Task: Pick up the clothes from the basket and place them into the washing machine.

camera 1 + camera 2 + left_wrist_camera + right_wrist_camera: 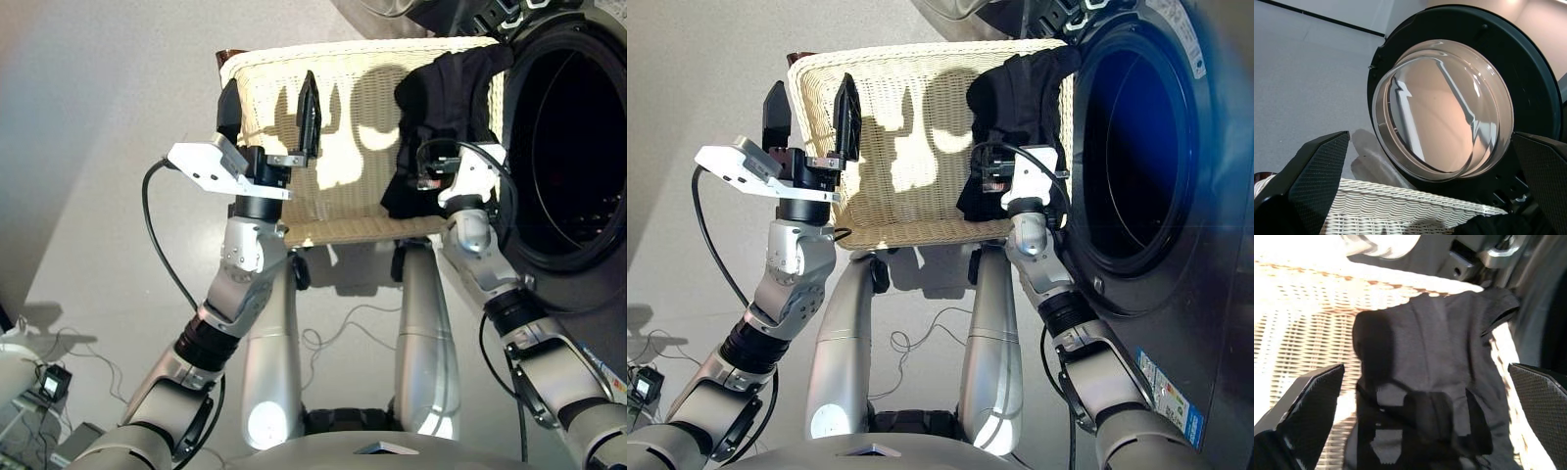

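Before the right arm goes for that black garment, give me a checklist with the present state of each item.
1. Washing machine porthole open: ok, the drum is dark and unobstructed, and the glass door is swung wide.
2. Black garment reachable: ok, it lies in the basket at the side nearest the machine.
3. Right gripper ready: ok, its fingers are spread apart with the cloth between and beyond them, nothing held.
4. Left gripper clear of the path: ok, open and empty over the basket's other side.
5. Other clothes left in the basket: none seen beside the black one.
6. Cloth snagged on the rim: cannot tell.
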Motion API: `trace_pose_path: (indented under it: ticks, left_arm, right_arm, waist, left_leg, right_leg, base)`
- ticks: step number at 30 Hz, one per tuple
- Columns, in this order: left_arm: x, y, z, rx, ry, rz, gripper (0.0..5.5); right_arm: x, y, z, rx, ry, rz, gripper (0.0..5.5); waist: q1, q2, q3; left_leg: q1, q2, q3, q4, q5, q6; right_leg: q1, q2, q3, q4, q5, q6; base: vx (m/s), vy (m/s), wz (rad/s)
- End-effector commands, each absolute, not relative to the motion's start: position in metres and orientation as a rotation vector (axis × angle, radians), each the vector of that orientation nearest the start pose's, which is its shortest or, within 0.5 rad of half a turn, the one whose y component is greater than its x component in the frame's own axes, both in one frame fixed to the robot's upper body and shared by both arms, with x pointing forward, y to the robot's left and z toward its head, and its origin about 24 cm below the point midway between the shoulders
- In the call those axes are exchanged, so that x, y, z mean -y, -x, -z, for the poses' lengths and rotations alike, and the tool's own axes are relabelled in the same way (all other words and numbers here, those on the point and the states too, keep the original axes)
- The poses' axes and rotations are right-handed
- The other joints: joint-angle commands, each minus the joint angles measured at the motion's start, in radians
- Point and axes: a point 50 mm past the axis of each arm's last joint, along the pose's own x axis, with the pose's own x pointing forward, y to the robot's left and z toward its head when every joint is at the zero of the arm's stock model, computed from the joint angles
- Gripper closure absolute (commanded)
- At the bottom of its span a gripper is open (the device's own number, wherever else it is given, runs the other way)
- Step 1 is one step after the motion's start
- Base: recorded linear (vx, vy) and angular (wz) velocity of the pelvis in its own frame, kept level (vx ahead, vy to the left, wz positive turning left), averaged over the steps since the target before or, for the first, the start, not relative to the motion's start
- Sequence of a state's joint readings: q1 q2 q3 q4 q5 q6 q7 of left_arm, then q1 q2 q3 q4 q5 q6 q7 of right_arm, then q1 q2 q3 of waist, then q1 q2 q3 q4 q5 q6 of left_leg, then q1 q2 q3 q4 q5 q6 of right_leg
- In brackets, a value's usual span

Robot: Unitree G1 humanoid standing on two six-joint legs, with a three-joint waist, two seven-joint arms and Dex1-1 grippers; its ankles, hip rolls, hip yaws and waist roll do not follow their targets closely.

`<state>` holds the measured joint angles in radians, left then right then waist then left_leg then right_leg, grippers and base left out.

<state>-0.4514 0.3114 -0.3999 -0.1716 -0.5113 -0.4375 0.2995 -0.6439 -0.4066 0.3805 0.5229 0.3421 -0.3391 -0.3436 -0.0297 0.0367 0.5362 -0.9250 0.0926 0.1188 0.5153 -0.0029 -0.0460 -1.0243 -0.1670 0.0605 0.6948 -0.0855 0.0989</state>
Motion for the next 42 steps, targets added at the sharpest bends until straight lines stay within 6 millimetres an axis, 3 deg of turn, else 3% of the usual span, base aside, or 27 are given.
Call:
trace_pose_path:
  ticks: [1, 6, 12, 30, 41, 42]
  left_arm:
    - [-0.101, -0.257, -0.226, 0.889, 0.448, 0.322, 0.0]
    - [-0.098, -0.257, -0.227, 0.877, 0.482, 0.34, 0.0]
    - [-0.092, -0.255, -0.234, 0.897, 0.491, 0.382, 0.0]
    - [-0.09, -0.249, -0.246, 0.946, 0.442, 0.405, 0.0]
    - [-0.092, -0.251, -0.25, 0.961, 0.435, 0.393, 0.0]
    - [-0.092, -0.251, -0.25, 0.96, 0.434, 0.391, 0.0]
  right_arm:
    - [0.142, -0.363, -0.147, 0.395, 0.071, -0.002, 0.0]
    - [0.141, -0.386, -0.143, 0.282, 0.106, 0.055, 0.0]
    - [0.16, -0.407, -0.144, 0.145, 0.193, 0.173, 0.0]
    - [0.228, -0.413, -0.164, 0.041, 0.291, 0.399, 0.0]
    - [0.227, -0.414, -0.168, 0.041, 0.288, 0.372, 0.0]
    - [0.226, -0.414, -0.168, 0.04, 0.286, 0.368, 3.02]
  waist:
    - [0.02, -0.005, -0.016]
    - [0.042, 0.002, -0.016]
    - [0.067, 0.028, -0.016]
    - [0.098, 0.074, -0.016]
    - [0.101, 0.077, -0.016]
    - [0.101, 0.077, -0.016]
  left_leg:
    - [-0.015, 0.011, -0.001, 0.134, -0.098, -0.024]
    - [-0.029, 0.022, -0.004, 0.172, -0.116, -0.03]
    - [-0.054, 0.024, -0.007, 0.186, -0.119, -0.033]
    - [-0.195, 0.021, -0.024, 0.301, -0.153, -0.037]
    - [-0.237, 0.017, -0.023, 0.323, -0.153, -0.034]
    - [-0.236, 0.018, -0.023, 0.324, -0.154, -0.034]
  right_leg:
    - [0.027, 0.01, 0.018, -0.049, 0.054, 0.022]
    - [0.018, 0.014, 0.012, -0.012, 0.035, 0.018]
    - [-0.009, 0.012, 0.001, 0.007, 0.026, 0.018]
    - [-0.151, 0.001, -0.015, 0.145, -0.032, 0.012]
    - [-0.201, 0.008, -0.015, 0.17, -0.034, 0.01]
    - [-0.201, 0.008, -0.016, 0.171, -0.035, 0.01]
  base:
    - [0.0, 0.0, 0.0]
    - [0.0, 0.0, 0.0]
    - [0.0, 0.0, 0.0]
    - [0.0, 0.0, 0.0]
    - [0.0, 0.0, 0.0]
    - [0.0, 0.0, 0.0]
